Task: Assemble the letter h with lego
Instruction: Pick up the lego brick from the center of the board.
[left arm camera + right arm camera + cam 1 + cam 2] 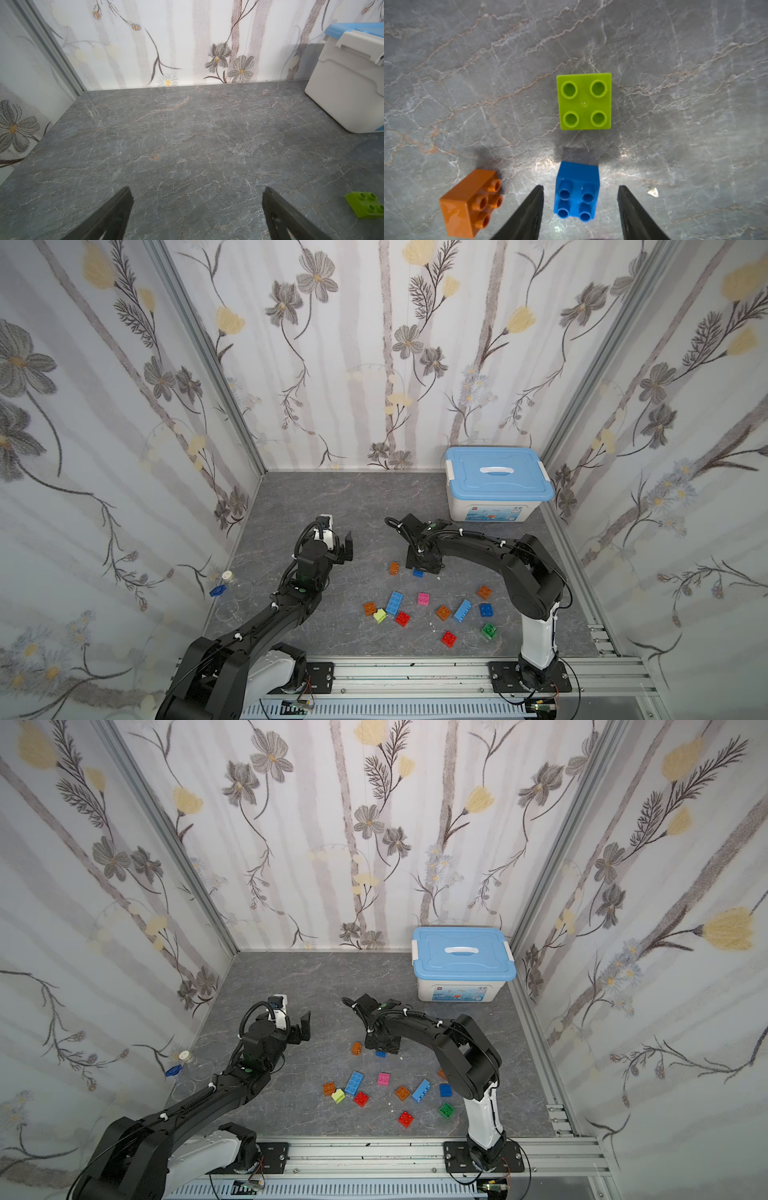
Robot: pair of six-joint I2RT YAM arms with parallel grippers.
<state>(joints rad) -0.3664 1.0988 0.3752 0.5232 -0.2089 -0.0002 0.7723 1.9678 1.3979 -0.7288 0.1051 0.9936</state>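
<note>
The lego lies scattered on the grey marbled floor. My right gripper point(580, 187) points down and is open around a blue brick point(576, 192) lying on its side, with a gap showing at each finger. Beside it an orange brick point(470, 202) also lies on its side, and a lime brick point(584, 101) sits studs up just beyond. In both top views the blue brick point(418, 572) point(380, 1053) peeks out under the right gripper point(424, 566). My left gripper point(347, 545) point(196, 188) hovers open and empty to the left.
Several loose bricks point(423, 598) lie nearer the front rail, among them two long light-blue ones point(395, 602) point(462, 610). A white storage box with a light-blue lid point(496, 485) stands at the back right. Small clear and blue items point(216, 591) sit by the left wall.
</note>
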